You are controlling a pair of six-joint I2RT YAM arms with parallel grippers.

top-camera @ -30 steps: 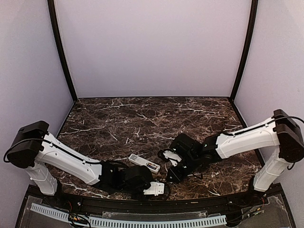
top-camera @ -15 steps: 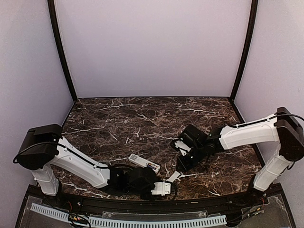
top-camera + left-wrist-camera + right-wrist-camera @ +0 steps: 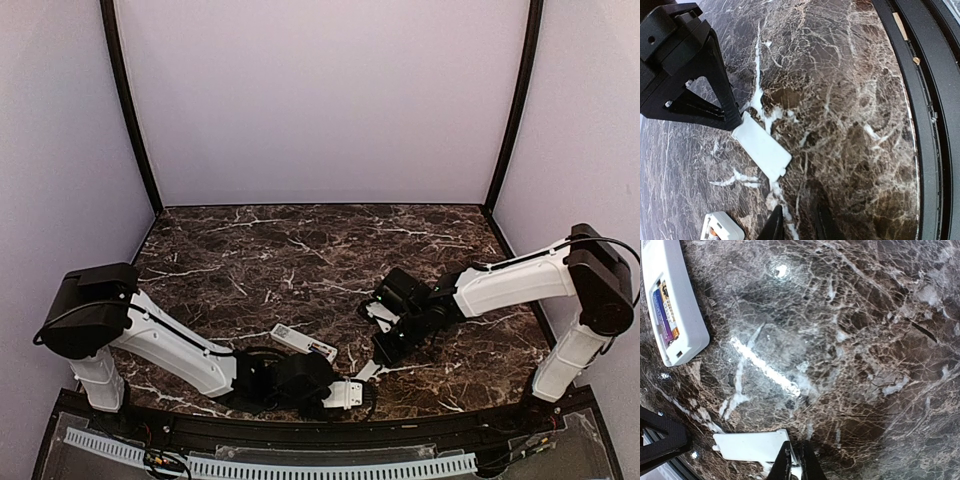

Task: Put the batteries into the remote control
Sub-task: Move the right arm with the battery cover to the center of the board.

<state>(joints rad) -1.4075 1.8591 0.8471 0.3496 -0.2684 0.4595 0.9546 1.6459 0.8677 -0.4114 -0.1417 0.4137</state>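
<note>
two batteries [image 3: 664,315] show clearly only at right wrist; right claw [image 3: 796,452] pinches cover [image 3: 750,446], left claw [image 3: 799,215] ajar, empty.

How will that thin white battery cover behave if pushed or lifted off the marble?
The cover lies flat on the glossy tabletop, so it will probably skate when nudged and be hard to pinch. It looks thin and light, likely stiff plastic, so a hard squeeze might crack it. Being flat, it shouldn't roll.

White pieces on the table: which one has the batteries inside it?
The longer remote control, lying back-up with batteries showing in its open compartment. The other white piece is just a thin flat cover.
</note>
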